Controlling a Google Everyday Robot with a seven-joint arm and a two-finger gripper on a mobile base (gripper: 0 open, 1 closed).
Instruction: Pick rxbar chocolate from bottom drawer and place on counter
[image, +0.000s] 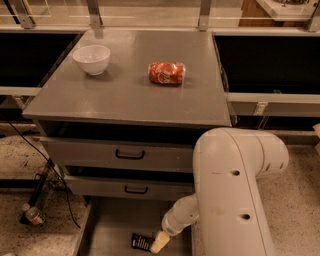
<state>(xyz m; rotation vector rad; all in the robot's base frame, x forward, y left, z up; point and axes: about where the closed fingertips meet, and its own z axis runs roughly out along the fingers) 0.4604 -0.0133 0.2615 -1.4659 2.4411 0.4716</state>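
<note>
Bottom drawer (112, 225) open | rxbar chocolate (141, 242) flat on its floor at the near edge, long axis roughly left-right | your gripper (160, 242) low at the bar's right end, so the bar lies just to its left | gripper apart or together: cannot tell

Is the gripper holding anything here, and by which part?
Cannot tell. The gripper is down in the bottom drawer, at the right end of the rxbar chocolate lying on its floor.
</note>
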